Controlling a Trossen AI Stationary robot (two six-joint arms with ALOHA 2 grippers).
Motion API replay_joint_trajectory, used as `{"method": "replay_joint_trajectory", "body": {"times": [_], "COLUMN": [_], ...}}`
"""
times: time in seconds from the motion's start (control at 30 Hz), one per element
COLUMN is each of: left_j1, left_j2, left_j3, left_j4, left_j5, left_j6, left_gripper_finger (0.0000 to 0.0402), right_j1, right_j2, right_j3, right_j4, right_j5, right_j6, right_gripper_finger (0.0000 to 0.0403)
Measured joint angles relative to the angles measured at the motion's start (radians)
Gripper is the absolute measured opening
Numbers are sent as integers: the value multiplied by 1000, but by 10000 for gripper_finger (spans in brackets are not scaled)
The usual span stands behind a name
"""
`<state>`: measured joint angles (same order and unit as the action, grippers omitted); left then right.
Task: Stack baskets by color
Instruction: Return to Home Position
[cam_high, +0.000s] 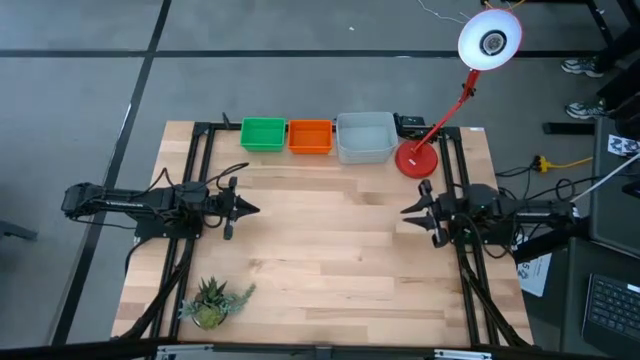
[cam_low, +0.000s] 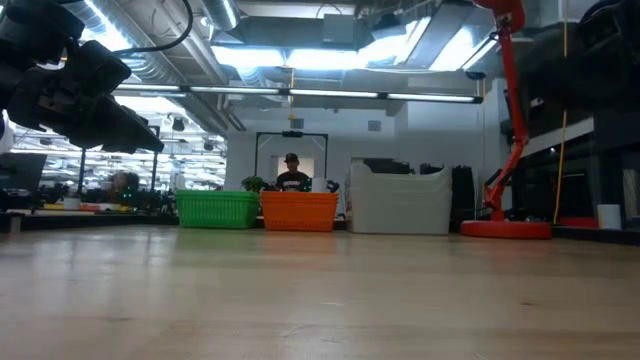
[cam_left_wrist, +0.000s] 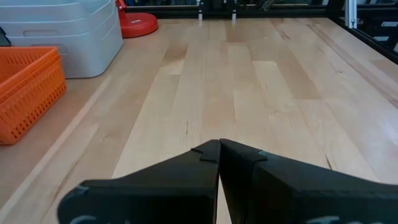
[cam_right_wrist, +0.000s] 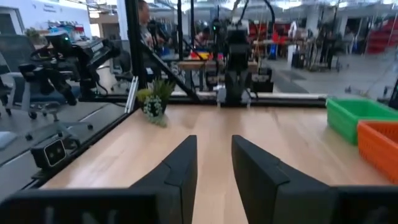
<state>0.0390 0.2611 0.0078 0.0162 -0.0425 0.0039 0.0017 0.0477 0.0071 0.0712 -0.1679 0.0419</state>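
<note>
A plant (cam_high: 213, 302) sits by the bench's (cam_high: 330, 260) near left corner. The left gripper (cam_high: 248, 209) hovers over the left side, empty, fingers pressed together. Along the far edge stand three bins in a row: the green basket (cam_high: 263, 134), the orange basket (cam_high: 310, 136) just beside it, then the larger, translucent grey basket (cam_high: 365, 138), whose layered rims show several nested together. A red lamp base (cam_high: 416, 160) sits just right of it. The right gripper (cam_high: 404, 213) hovers over the right side, empty, fingers slightly spread.
</note>
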Motion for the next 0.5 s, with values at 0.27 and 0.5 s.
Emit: {"method": "replay_joint_trajectory", "body": {"times": [0.27,0.5], "left_j1": [0,0], "left_j2": [0,0], "left_j3": [0,0], "left_j4": [0,0], "left_j5": [0,1], "left_j6": [0,0], "left_gripper_finger": [0,0], "right_j1": [1,1], "right_j2": [-33,-26], "right_j3": [0,0], "right_j4": [-22,-21], "right_j5": [-17,-17], "right_j6": [1,5], "right_gripper_finger": [100,100]}}
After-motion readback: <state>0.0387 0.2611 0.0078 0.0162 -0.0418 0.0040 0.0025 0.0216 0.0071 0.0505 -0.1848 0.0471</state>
